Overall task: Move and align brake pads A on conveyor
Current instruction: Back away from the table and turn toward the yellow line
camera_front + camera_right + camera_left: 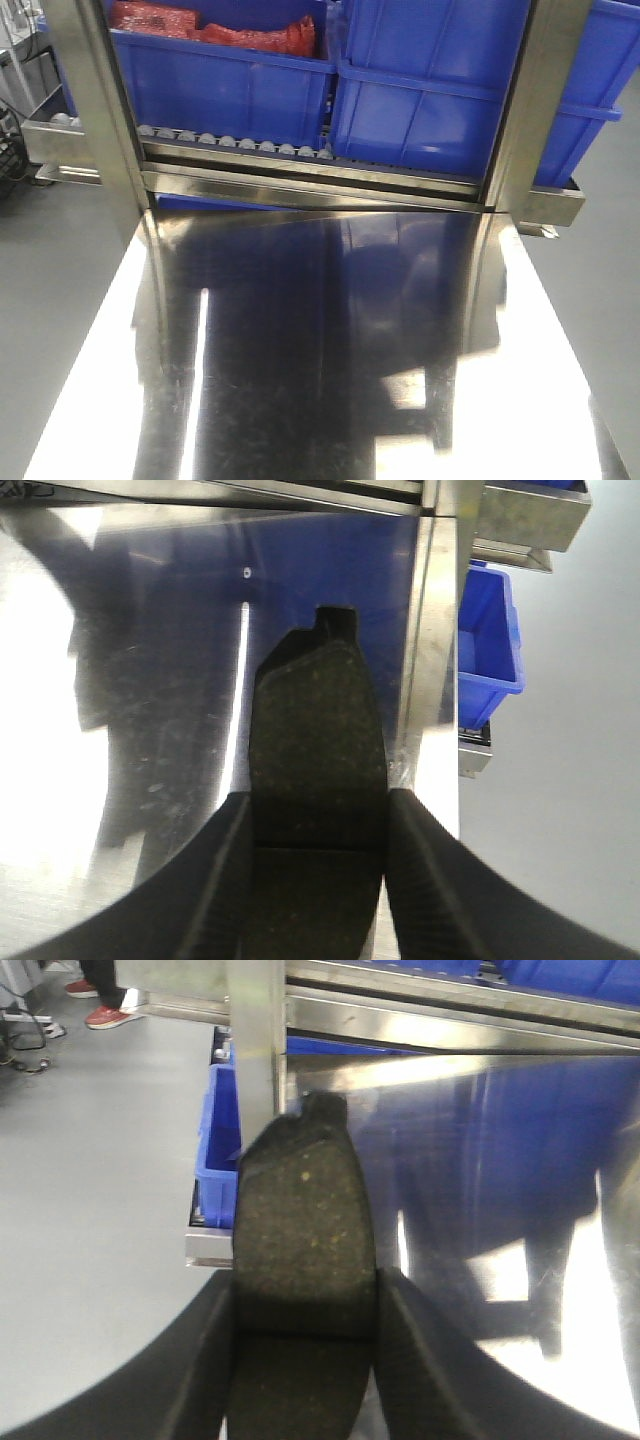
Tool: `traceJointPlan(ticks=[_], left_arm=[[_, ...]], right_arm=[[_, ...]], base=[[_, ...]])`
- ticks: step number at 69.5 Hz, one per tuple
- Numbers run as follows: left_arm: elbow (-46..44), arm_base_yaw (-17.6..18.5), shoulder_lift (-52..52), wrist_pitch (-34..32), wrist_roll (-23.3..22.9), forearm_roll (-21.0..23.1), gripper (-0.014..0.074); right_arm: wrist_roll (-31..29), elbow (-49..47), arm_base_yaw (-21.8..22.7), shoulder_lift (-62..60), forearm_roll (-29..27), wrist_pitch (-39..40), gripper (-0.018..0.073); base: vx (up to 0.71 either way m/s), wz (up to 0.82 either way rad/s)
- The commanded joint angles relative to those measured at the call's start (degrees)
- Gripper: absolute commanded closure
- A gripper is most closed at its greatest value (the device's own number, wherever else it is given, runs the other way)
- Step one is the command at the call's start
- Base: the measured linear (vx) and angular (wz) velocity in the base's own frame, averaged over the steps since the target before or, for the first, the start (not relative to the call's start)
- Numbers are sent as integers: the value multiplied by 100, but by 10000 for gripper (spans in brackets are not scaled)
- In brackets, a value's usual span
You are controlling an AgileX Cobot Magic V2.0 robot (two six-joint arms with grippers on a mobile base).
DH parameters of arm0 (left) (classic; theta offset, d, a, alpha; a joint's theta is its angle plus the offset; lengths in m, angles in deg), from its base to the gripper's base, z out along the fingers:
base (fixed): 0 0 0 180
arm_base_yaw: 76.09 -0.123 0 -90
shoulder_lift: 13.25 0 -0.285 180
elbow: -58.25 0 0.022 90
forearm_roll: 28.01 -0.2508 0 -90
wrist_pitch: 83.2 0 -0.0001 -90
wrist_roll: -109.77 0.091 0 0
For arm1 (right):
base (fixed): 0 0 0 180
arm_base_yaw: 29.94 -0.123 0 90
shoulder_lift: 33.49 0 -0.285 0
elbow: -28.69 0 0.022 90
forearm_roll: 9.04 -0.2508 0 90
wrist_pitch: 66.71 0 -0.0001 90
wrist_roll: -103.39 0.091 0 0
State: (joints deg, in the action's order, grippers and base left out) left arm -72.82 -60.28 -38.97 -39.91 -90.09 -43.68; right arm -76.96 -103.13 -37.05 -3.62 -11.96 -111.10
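The left pincer (pixel 307 1288) clamps one flat dark-grey brake pad (pixel 305 1210), the right pincer (pixel 318 805) a second pad (pixel 315 720), both pointing to twelve o'clock over the steel counter (pixel 330 350). Held by one end, either could pivot and land crooked.

Brake pads (pixel 302 1260) (pixel 318 770) — near ends off-frame.

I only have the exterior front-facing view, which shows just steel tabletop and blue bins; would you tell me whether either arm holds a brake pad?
Observer: Yes, the left gripper is shut on a brake pad.
Operator: And the right arm?
Observer: The right gripper is shut on a second brake pad, notched end pointing away from the wrist.
Operator: Is the conveyor belt near either?
Observer: No belt shows in the wrist views; only the steel tabletop lies beneath the pads.
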Motion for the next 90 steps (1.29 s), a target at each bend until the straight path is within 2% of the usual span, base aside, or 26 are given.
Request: traceJointPlan(ticks=[1, 31, 90], left_arm=[[-163, 0, -45, -494, -10, -72, 602], [-163, 0, -45, -494, -10, -72, 602], [-163, 0, -45, -494, -10, -72, 602]], right_arm=[[-47, -163, 26, 32, 7, 478, 564], [-47, -163, 26, 32, 7, 478, 564], [-47, -163, 26, 32, 7, 478, 564]], base=[[-4, 17], [-8, 32], [-14, 51]])
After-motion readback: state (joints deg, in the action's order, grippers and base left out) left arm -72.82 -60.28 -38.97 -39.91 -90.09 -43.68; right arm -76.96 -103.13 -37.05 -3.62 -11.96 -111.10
